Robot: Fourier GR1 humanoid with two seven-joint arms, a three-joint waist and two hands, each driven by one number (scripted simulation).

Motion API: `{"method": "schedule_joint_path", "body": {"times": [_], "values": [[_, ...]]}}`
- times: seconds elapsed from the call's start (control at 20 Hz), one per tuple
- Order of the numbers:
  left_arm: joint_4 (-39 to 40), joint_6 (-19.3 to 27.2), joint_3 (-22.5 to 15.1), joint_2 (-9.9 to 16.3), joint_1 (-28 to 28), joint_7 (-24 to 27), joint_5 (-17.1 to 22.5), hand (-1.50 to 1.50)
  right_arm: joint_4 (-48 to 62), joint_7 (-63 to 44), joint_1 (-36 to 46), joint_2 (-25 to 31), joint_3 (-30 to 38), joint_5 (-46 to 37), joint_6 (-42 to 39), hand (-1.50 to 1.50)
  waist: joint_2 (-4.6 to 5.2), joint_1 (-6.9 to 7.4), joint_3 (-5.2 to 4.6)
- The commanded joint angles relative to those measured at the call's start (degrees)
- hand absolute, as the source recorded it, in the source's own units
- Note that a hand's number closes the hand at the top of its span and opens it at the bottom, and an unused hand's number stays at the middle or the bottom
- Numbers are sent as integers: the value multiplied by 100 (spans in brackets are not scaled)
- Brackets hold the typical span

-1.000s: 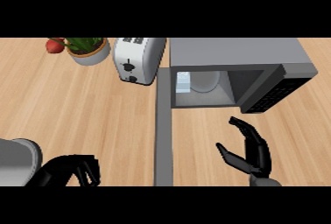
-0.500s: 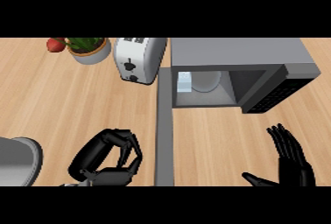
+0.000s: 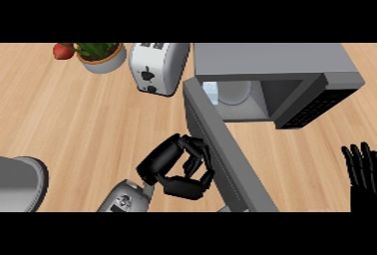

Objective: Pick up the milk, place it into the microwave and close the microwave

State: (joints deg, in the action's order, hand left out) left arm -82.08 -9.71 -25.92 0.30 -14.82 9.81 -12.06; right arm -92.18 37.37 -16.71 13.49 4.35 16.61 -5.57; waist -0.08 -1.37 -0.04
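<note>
A pale wooden counter [image 3: 66, 124] fills the view, with a grey pot's rim [image 3: 18, 182] at the near left, a potted plant [image 3: 99, 55] at the far left and a white toaster [image 3: 158, 67] beside it. Right of these stands the microwave [image 3: 269, 62], its door [image 3: 221, 149] swung out toward the near edge, and inside the lit cavity sits a pale shape that I take to be the milk [image 3: 234, 92] — so placing looks done and closing is what remains. The left hand [image 3: 180, 167], fingers curled and holding nothing, is against the door's outer face. To shut it well, that hand should push low and flat toward the right and far side, following the door's arc. The right hand [image 3: 362, 167], fingers straight and up at the near right edge, rests — well clear of the swing.
</note>
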Motion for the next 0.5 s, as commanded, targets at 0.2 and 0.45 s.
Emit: {"method": "schedule_joint_path", "body": {"times": [0.2, 0.45], "values": [[1729, 1664, -1675, -29, -1200, -371, 950, 150, -1045, -613, -26, 245, 93, 344, -191, -150, 39, -189, -7], [2350, 1954, -2412, -28, -2011, -504, 1791, 150, -1156, -734, 97, 418, -84, 437, -570, -150, 104, -469, -7]]}}
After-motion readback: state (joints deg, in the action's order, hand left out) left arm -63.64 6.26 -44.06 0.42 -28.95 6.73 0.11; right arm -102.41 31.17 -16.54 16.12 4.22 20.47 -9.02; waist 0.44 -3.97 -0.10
